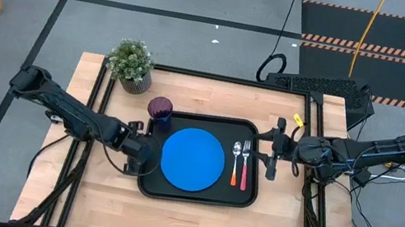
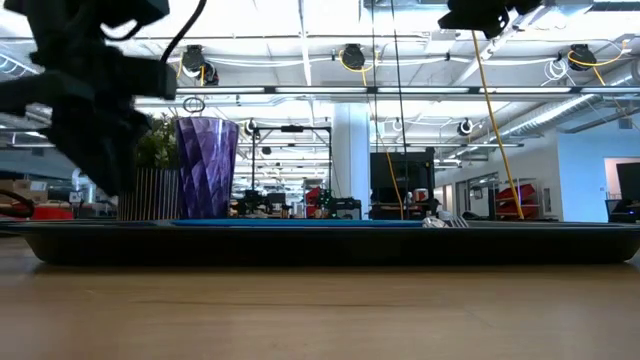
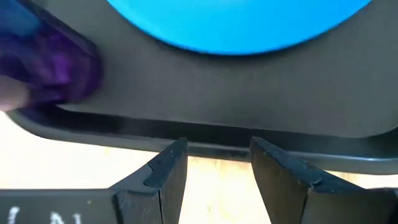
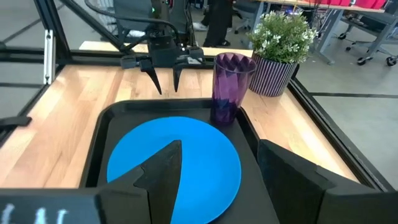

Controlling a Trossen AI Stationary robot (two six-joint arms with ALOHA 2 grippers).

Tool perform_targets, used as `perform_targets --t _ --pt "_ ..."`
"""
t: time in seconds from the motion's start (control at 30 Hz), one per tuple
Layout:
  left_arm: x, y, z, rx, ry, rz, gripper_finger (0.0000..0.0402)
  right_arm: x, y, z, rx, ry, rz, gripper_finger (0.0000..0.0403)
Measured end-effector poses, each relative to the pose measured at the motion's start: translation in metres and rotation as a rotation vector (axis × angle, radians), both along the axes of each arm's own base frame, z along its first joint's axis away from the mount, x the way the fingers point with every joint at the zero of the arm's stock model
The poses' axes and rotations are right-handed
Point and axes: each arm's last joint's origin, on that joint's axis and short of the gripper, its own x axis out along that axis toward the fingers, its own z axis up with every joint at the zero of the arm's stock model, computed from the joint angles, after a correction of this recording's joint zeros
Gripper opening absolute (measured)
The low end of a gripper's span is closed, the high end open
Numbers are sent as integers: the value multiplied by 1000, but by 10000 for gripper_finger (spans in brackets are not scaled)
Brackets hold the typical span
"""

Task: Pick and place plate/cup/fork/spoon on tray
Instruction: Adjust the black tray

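The black tray [image 1: 258,132] lies at the table's middle. The blue plate [image 1: 193,159] lies flat in it. The purple cup [image 1: 160,109] stands upright in the tray's far left corner. The spoon [image 1: 236,159] and the red-pink-handled fork [image 1: 244,166] lie side by side in the tray, right of the plate. My left gripper [image 1: 148,157] is open and empty at the tray's left rim [image 3: 211,134]. My right gripper [image 1: 273,149] is open and empty just off the tray's right rim; it shows in its wrist view [image 4: 217,177].
A potted green plant [image 1: 132,64] stands at the table's far left, behind the cup. A small yellow tag hangs on my right arm, near the gripper. Bare wood lies in front of the tray.
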Motion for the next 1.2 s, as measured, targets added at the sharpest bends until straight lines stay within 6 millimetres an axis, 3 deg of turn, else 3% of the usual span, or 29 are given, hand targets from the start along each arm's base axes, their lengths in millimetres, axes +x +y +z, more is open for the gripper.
perform_targets --t 0.23,0.47,0.77,1.0,1.2 --pt "-7 0 36 48 -60 19 177 -10 -3 7 48 -46 -12 203" --pt "-42 9 74 79 -272 162 177 -15 -4 2 64 -75 -12 203" --pt "-87 10 115 75 -638 173 177 -33 -8 -18 92 -189 -11 203" --pt "-99 9 121 148 -741 186 177 -47 -12 -30 162 -231 -39 203" --pt "-98 5 110 177 -729 187 177 -47 -15 -53 129 -40 -168 203"
